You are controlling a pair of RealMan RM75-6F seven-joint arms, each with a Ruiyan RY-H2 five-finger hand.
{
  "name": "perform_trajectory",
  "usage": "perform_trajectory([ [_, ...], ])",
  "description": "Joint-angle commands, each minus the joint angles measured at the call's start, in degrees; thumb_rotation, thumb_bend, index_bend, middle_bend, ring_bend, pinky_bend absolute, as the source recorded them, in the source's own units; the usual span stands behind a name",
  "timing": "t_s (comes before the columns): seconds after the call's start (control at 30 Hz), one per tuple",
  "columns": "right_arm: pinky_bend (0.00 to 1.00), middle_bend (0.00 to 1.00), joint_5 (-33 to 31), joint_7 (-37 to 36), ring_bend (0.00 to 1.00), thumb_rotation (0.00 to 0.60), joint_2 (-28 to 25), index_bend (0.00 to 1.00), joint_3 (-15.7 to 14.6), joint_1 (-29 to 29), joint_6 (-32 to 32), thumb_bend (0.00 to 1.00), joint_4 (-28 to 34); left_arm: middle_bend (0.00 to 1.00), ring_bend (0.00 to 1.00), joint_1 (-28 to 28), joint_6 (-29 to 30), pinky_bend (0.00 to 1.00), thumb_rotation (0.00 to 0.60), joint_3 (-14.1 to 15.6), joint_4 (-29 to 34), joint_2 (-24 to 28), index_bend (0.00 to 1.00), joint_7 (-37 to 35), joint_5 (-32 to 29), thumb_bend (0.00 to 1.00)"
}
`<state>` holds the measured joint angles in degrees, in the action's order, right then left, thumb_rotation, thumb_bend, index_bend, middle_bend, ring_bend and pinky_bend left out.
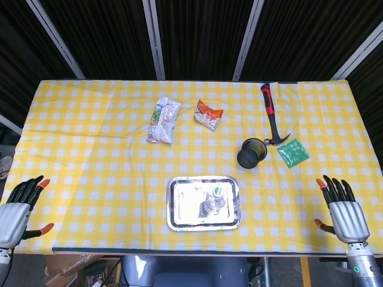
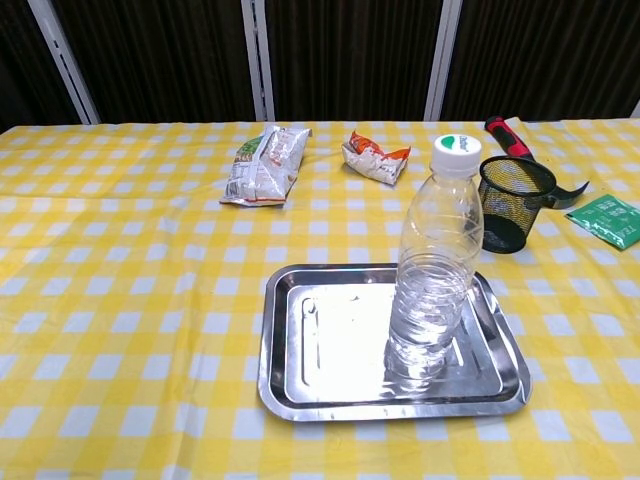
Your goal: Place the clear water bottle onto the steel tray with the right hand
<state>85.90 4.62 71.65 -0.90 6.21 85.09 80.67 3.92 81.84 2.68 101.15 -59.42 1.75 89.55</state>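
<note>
Steel tray [image 2: 300,390]: polished metal, mirror-glossy w/ glare. Water bottle [image 2: 435,270]: clear ribbed plastic, matt white cap. Desk cloth [image 2: 120,300]: matt checked fabric. Cup [image 2: 515,200]: black wire mesh. Snack bags [image 2: 265,160]: crinkly glossy foil.

Yellow-and-white checked tablecloth [image 2: 120,300], shiny silver steel tray [image 2: 300,392], clear plastic water bottle [image 2: 433,270] with white cap marked green, black mesh cup [image 2: 515,203], red-and-black-handled hammer [image 1: 272,116], small green packet [image 1: 293,153], orange-and-white snack bag [image 2: 376,157], silver hands with orange fingertips [image 1: 325,184]
</note>
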Motion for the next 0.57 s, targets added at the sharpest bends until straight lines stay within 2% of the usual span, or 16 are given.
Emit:
perform_trajectory([
  [0.03,0.0,0.03,-0.3,0.2,0.0,0.6,1.8,0.05,1.2,-1.7,2.3,0.21,-1.3,0.0,0.0,0.1,-0.1,0.0,0.6,0.0,0.0,-0.1,0.04,0.3,0.0,0.19],
  [0.57,0.0,0.03,1.0,2.6,0.0,0.6,1.4,0.05,1.8,-2.2,2.9,0.21,2.3,0.0,0.0,0.8,-1.6,0.0,0.6,-0.5,-0.8,-0.9,0.04,1.4,-1.6,0.19],
])
